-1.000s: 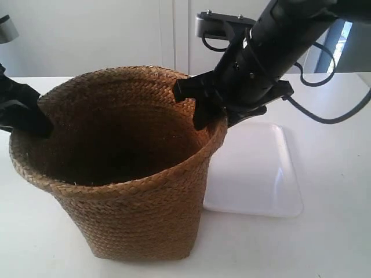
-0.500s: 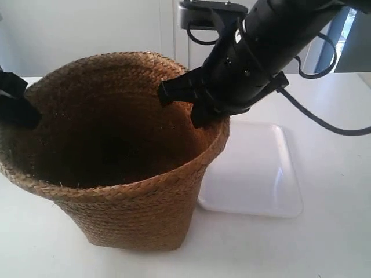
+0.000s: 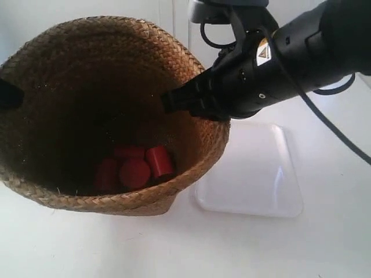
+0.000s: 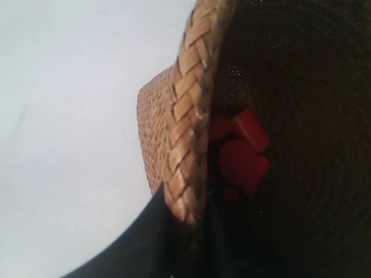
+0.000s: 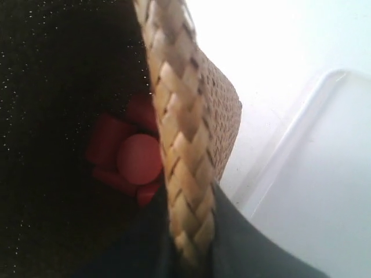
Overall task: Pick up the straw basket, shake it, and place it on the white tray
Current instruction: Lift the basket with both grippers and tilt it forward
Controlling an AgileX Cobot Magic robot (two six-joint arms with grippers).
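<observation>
One straw basket (image 3: 145, 35) hangs between two end effectors, tipped so its dark mouth faces the exterior camera. The left end effector (image 4: 186, 229) is clamped narrowly on the braided rim, with one dark finger outside the wall and one inside. The right end effector (image 5: 194, 246) pinches the opposite side of the rim in the same way; in the exterior view it belongs to the arm at the right.

Down inside the basket, below both end effectors, lies a cluster of red blocks (image 3: 134, 172). Four can be counted from the exterior view, some with round faces and packed touching one another. The wrist views show only part of the cluster.

One white tray (image 3: 255, 174) lies flat on the tabletop (image 3: 324, 249), below the right end effector and on the outer side of the wall it grips. The basket is beside the tray, not on it. Whether the basket's base touches the tabletop cannot be told.
</observation>
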